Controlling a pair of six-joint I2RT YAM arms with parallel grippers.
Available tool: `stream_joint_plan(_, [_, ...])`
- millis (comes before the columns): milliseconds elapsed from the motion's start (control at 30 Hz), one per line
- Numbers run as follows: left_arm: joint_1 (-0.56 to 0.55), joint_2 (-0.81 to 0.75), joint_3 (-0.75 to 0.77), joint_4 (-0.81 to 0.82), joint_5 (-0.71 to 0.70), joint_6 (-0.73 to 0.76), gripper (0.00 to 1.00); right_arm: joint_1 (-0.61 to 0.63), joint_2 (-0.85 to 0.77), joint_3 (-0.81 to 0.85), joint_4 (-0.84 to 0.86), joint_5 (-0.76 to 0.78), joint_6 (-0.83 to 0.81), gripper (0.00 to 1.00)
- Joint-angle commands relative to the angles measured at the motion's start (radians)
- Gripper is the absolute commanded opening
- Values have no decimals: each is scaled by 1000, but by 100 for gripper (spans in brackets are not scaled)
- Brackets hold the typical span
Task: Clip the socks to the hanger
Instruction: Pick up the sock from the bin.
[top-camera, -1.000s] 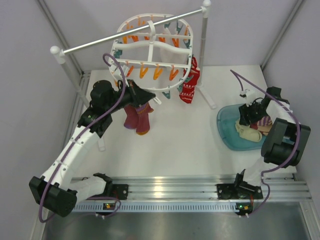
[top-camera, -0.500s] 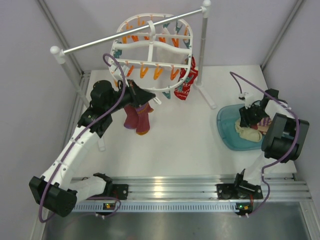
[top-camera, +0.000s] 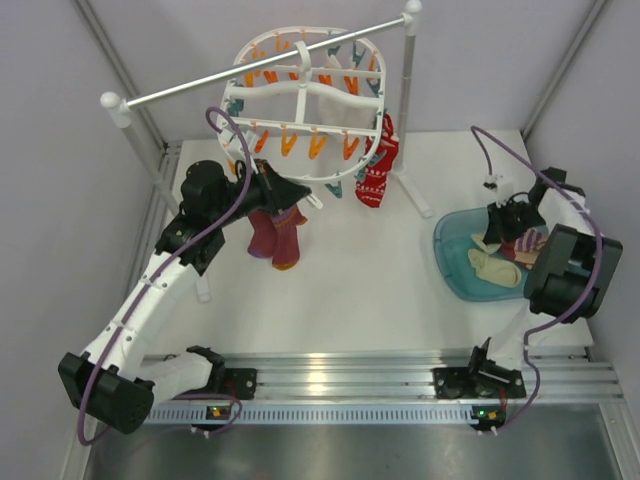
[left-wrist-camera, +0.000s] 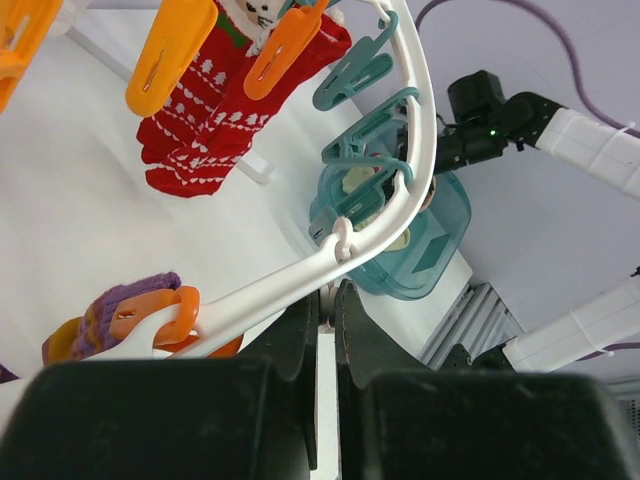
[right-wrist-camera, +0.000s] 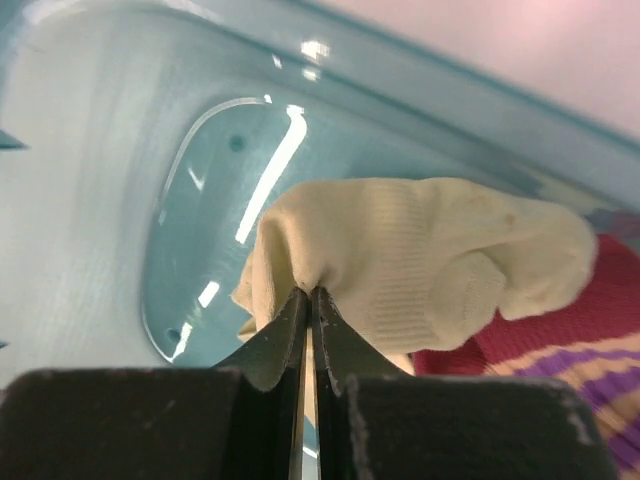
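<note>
The socks (right-wrist-camera: 420, 260) are a pale cream bundle lying in a teal tub (right-wrist-camera: 120, 200) at the right of the table, and they also show from above (top-camera: 493, 265). My right gripper (right-wrist-camera: 308, 292) is shut on a pinched fold of the cream sock; from above this gripper (top-camera: 497, 240) sits over the tub. The hanger (top-camera: 300, 95) is a white oval frame with orange and teal clips, hung from the rail. My left gripper (left-wrist-camera: 330, 292) is shut on a tab at the white hanger rim (left-wrist-camera: 400, 150), at the frame's near-left side (top-camera: 290, 190).
A metal rail (top-camera: 260, 65) on white posts spans the back. A red patterned sock (top-camera: 378, 170) hangs from the hanger's right side, and maroon-purple socks (top-camera: 275, 235) hang below its left. A red and purple striped sock (right-wrist-camera: 560, 340) lies beside the cream one.
The right gripper has closed on the cream sock in the tub. The hanger and its red sock swung slightly and came back. The left arm kept its hold.
</note>
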Motion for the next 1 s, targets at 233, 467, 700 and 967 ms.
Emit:
stream_joint_plan(233, [0, -22, -10, 16, 26, 15, 0, -43, -157, 200, -332, -229, -48, 0])
stream_joint_plan(467, [0, -30, -24, 19, 21, 10, 0, -70, -68, 257, -513, -384, 19, 0])
stream_joint_plan(700, [1, -36, -31, 20, 26, 10, 0, -216, 45, 142, -279, -433, 302, 0])
stream_joint_plan(967, [3, -31, -39, 28, 24, 9, 0, -365, 38, 39, 33, -389, 507, 0])
